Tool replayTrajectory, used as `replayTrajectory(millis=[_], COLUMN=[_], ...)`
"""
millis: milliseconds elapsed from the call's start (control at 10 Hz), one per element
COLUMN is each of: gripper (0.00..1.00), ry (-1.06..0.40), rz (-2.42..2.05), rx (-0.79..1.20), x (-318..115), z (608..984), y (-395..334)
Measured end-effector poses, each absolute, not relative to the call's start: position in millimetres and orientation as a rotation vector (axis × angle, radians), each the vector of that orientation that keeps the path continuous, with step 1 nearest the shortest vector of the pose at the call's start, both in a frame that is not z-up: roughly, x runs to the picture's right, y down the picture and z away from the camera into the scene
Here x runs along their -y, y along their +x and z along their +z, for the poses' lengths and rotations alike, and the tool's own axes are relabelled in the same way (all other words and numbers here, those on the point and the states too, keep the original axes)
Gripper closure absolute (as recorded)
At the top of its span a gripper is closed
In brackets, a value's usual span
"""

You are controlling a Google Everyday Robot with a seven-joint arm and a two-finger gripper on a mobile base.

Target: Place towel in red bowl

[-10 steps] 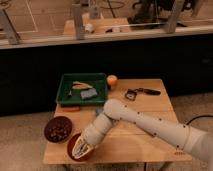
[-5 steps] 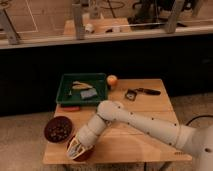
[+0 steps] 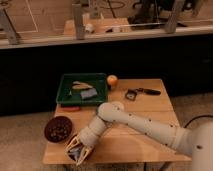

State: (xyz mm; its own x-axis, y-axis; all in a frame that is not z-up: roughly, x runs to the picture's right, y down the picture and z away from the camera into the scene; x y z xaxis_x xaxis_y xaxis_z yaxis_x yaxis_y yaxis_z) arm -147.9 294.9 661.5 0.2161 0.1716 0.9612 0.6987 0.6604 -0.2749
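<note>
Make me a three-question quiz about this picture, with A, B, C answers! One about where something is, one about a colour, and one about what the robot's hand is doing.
1. Where is the orange fruit?
A. Just right of the tray
B. Inside the dark bowl
C. On the floor

2. What colour is the tray?
A. Yellow
B. Green
C. White

3. Where is the gripper?
A. High above the tray
B. Resting on the black tool
C. Low at the table's front-left corner

Answers:
1. A, the fruit sits on the table beside the tray's right edge.
2. B, its rim and floor are green.
3. C, the arm reaches down there, right of the dark bowl, far from the black tool.
</note>
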Motion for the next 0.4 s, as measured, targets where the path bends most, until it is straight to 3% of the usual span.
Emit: replayTrajectory(millis=[400], gripper=[0.2], ry=[-0.762], rz=[-0.376], rx=[1.389], x=[-257.3], z=[640.3], y=[-133.8])
